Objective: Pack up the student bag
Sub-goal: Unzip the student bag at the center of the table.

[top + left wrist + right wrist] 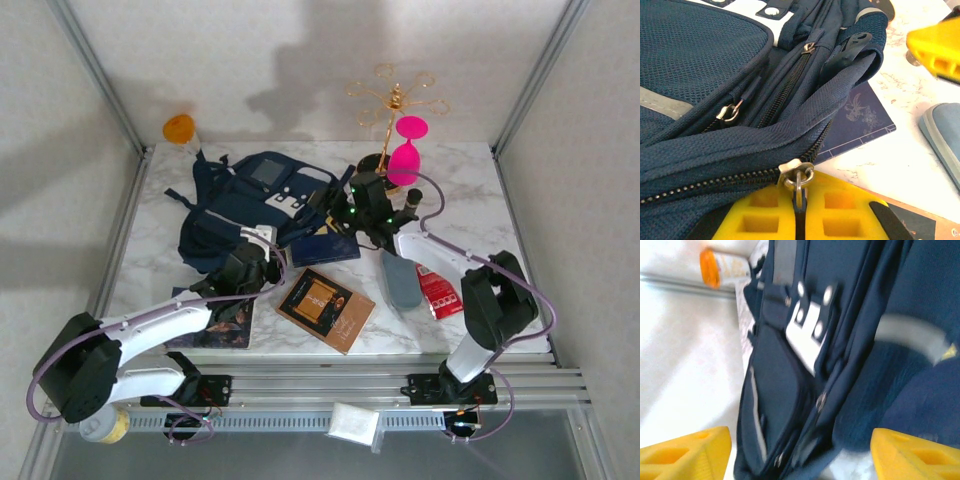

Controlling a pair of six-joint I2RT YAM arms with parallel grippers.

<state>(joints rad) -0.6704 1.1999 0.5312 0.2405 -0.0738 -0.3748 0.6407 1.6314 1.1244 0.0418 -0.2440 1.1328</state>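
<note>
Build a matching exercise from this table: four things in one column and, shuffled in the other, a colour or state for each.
Column 1
1. student bag
2. left gripper
3. right gripper
4. book between the arms

Column 2
A. open, fingers wide apart
B. brown cover, lying flat
C. navy blue with a grey stripe
D. shut on the zipper pull

Pairs: 1-C, 2-D, 3-A, 4-B
</note>
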